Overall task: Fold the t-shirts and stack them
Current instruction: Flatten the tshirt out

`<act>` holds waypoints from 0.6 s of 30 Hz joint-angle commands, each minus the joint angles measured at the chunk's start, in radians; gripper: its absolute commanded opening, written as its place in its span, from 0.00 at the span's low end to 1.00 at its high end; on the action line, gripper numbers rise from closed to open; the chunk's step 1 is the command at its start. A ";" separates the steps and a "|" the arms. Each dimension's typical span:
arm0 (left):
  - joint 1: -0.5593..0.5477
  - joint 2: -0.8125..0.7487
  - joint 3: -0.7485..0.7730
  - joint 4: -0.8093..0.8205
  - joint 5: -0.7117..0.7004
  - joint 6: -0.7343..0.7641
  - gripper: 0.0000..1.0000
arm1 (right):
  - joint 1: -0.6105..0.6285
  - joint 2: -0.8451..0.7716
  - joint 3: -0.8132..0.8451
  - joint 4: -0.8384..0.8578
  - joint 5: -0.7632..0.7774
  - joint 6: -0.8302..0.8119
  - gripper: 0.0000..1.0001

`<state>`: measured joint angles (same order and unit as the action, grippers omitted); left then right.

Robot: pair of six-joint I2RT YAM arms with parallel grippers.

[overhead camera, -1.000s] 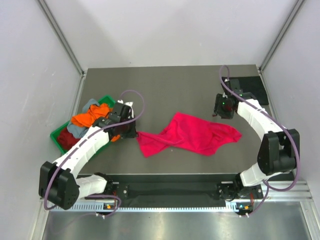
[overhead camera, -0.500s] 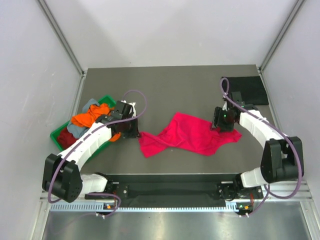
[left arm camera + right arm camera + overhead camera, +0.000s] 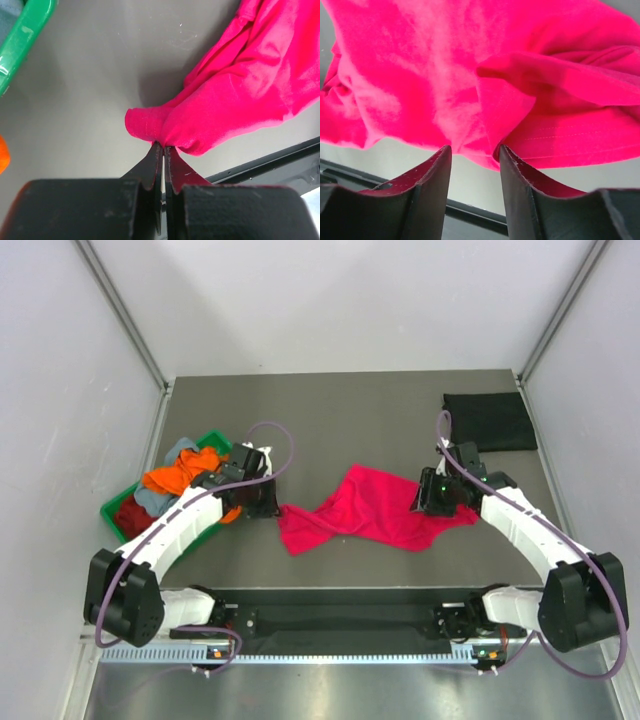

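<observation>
A bright pink-red t-shirt (image 3: 370, 508) lies crumpled across the middle of the table. My left gripper (image 3: 268, 505) is shut on its left end, and the cloth bunches at the pinched tips (image 3: 163, 146). My right gripper (image 3: 432, 502) is over the shirt's right side with its jaws open. A fold of the pink-red cloth (image 3: 445, 75) lies below the right gripper's tips (image 3: 475, 149), on the table. A folded black t-shirt (image 3: 490, 421) lies flat at the back right corner. Orange (image 3: 180, 472), dark red (image 3: 132, 515) and grey-blue (image 3: 180, 448) shirts are piled at the left.
The pile sits in a green plastic tray (image 3: 115, 510) at the table's left edge, whose rim (image 3: 25, 40) shows close beside the left wrist. A black rail (image 3: 340, 620) runs along the near edge, between the arm bases. Grey walls enclose the table on three sides.
My right arm has swung forward and left from the back right corner onto the pink-red shirt's right side, uncovering the black shirt. The left gripper has kept its hold, barely moving.
</observation>
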<state>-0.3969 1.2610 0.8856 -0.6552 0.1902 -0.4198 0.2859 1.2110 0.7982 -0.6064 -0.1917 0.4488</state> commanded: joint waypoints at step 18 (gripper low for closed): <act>0.003 -0.038 -0.022 0.034 0.011 0.007 0.00 | -0.070 0.031 0.073 0.026 0.126 -0.002 0.51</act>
<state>-0.3969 1.2568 0.8722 -0.6548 0.1905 -0.4198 0.2394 1.2160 0.8303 -0.6277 -0.0696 0.4629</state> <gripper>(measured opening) 0.015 0.520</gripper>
